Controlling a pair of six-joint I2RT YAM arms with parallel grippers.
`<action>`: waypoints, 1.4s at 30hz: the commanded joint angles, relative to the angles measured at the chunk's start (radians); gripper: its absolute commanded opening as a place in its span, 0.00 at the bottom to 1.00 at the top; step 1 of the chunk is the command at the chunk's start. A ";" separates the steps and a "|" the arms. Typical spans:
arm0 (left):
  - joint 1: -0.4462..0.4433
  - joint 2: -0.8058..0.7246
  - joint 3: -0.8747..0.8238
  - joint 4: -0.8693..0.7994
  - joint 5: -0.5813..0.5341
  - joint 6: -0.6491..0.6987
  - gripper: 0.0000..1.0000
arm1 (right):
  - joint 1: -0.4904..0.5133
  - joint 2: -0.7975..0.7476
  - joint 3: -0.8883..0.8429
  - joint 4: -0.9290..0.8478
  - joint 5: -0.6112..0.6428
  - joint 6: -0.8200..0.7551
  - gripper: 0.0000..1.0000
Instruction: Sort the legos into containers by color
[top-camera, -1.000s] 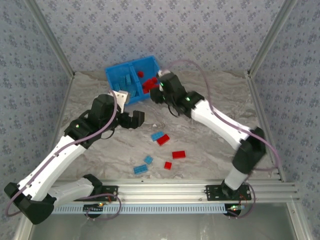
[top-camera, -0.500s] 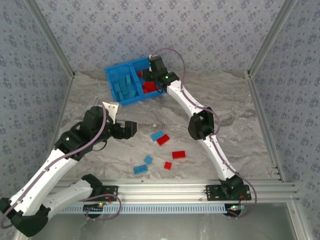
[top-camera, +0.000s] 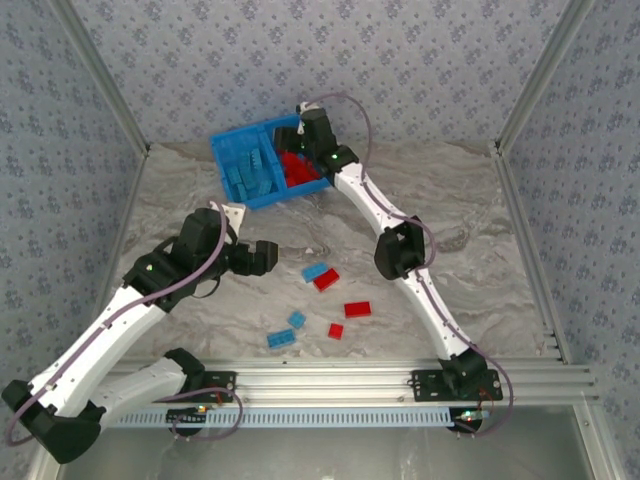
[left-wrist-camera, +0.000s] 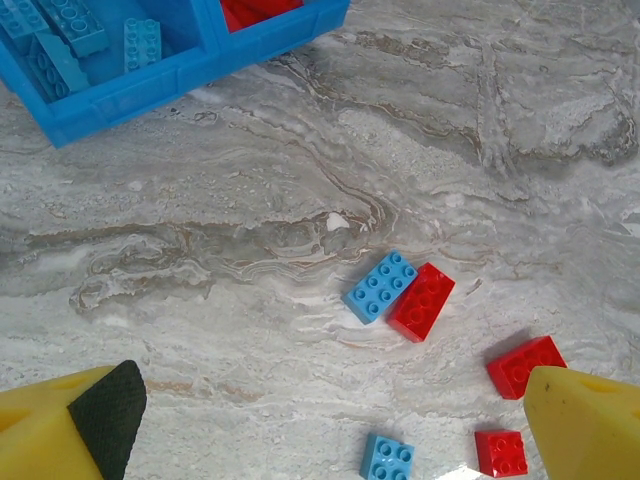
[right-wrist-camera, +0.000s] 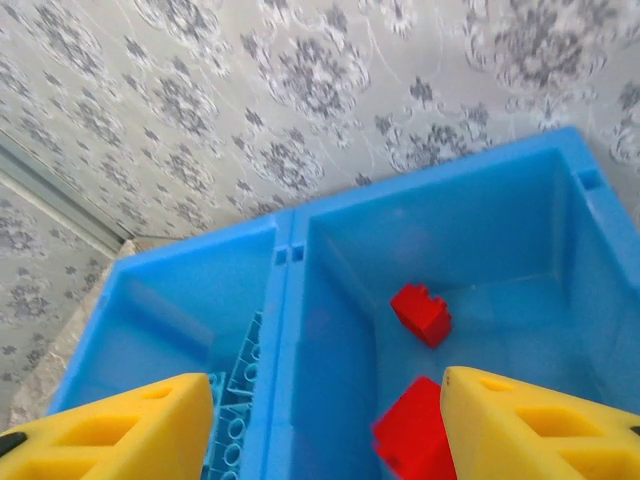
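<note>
Hovering my right gripper (right-wrist-camera: 325, 400) over the blue rectangular plastic bin (right-wrist-camera: 450, 220), jaws apart above small red studded bricks (right-wrist-camera: 420, 312), left gripper (left-wrist-camera: 325, 400) near the bin, jaws wide.

In the top external view, the right gripper (top-camera: 295, 135) hung over the bin (top-camera: 224, 160) and covered the far corner of its red-filled compartment. Its fingers stuck out to the left of the wrist, but their spread was unreadable there. In the left wrist view, the bin ran off the top edge, and one red brick (left-wrist-camera: 518, 365) lay partly behind the left gripper's yellow finger (left-wrist-camera: 585, 425). In the right wrist view, a blurred red brick (right-wrist-camera: 412, 440) was cut by the bottom edge. Whether it touched the finger beside it could not be told.
</note>
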 joint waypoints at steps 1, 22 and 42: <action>-0.004 0.002 0.003 0.019 0.015 -0.009 0.99 | -0.002 -0.176 0.040 -0.068 -0.017 -0.029 0.65; -0.004 0.118 0.041 0.083 0.056 0.045 0.99 | 0.377 -1.616 -1.805 -0.335 0.235 -0.660 1.00; -0.003 0.093 -0.015 0.107 0.049 0.021 0.99 | 0.276 -1.374 -2.003 -0.246 -0.092 -1.259 0.98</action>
